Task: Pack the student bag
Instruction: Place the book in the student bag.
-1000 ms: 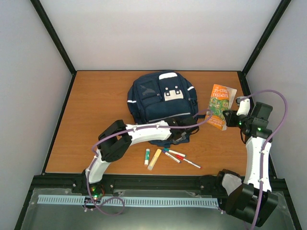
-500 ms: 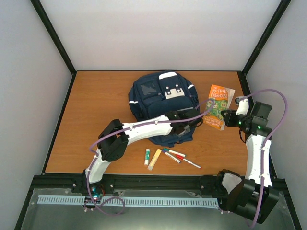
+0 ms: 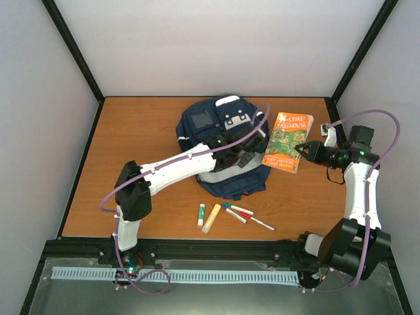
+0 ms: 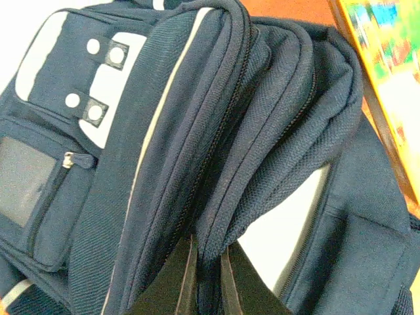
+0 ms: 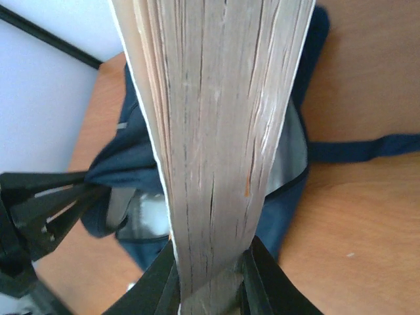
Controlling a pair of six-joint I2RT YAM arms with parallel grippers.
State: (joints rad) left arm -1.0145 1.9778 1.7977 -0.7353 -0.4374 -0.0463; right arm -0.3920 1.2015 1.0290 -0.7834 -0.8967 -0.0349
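Observation:
The student bag (image 3: 213, 125), a navy backpack with a white buckle patch, lies mid-table. My left gripper (image 3: 245, 155) is shut on the bag's zippered flap edge (image 4: 216, 216) and holds it up, so the pale lining (image 3: 218, 176) shows in the opening. My right gripper (image 3: 304, 150) is shut on an orange treehouse book (image 3: 287, 140) and holds it off the table just right of the bag. In the right wrist view the book's page edge (image 5: 216, 131) fills the middle between my fingers (image 5: 211, 254). The open bag (image 5: 125, 170) lies beyond it.
A glue stick (image 3: 201, 214), a yellow stick (image 3: 211, 218) and red and green markers (image 3: 237, 211) lie on the wooden table (image 3: 131, 144) in front of the bag. A dark bag strap (image 5: 367, 147) trails to the right.
My left gripper moved up and back with the bag's flap, opening the bag. My right gripper swung the book left and farther back, closer to the bag.

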